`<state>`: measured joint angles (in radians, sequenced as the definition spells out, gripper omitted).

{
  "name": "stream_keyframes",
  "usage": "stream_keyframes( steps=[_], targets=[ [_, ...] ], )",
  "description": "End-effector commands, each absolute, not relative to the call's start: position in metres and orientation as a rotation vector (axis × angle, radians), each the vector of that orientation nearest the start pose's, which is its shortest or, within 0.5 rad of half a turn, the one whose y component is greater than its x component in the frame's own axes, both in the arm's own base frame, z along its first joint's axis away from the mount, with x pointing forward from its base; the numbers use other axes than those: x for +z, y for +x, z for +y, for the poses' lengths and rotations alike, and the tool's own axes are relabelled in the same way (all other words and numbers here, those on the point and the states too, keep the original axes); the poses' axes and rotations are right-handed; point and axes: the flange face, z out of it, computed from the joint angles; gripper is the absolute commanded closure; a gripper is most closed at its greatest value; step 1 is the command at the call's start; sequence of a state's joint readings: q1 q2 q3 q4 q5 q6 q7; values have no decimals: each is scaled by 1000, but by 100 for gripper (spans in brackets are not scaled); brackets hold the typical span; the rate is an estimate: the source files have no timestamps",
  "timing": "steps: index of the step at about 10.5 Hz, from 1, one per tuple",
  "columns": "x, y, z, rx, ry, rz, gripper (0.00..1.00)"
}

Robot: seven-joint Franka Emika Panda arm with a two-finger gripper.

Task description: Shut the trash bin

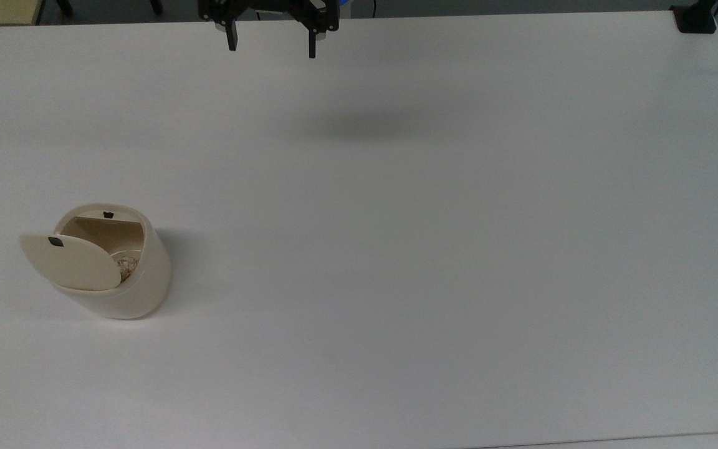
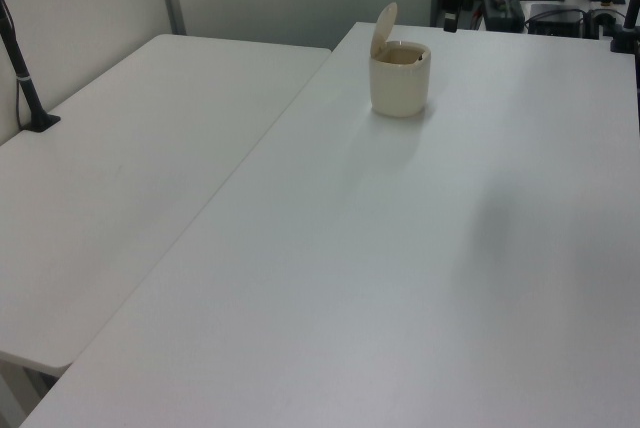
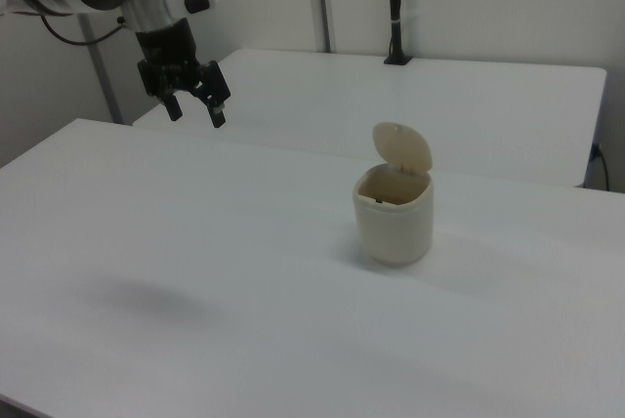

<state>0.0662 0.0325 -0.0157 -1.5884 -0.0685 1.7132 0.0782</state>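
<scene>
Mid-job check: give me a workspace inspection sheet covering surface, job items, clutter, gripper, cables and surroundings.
Surface: white table, bare apart from the bin.
Job's things: cream trash bin stands upright, its lid hinged up and open; something pale and crumpled lies inside.
Clutter: nothing seen.
Gripper: gripper open, holding nothing, raised above the table and well apart from the bin.
Cables: a dark cable runs behind the arm at the right view's left edge.
Surroundings: second white table alongside, black clamped post on it, desk equipment in the left view's top right.
</scene>
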Motion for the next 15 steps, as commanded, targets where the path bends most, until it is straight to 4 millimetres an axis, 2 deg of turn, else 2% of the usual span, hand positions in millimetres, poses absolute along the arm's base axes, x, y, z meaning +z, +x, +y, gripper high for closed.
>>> stream_keyframes(
  steps=[1,8,12,15],
  targets=[
    [613,574,22,-133,-3198,4,0],
    [612,574,23,-134,-3196,60,0],
    [614,575,24,-149,-3168,342,0],
    [613,579,15,-174,-3154,426,0]
  ],
)
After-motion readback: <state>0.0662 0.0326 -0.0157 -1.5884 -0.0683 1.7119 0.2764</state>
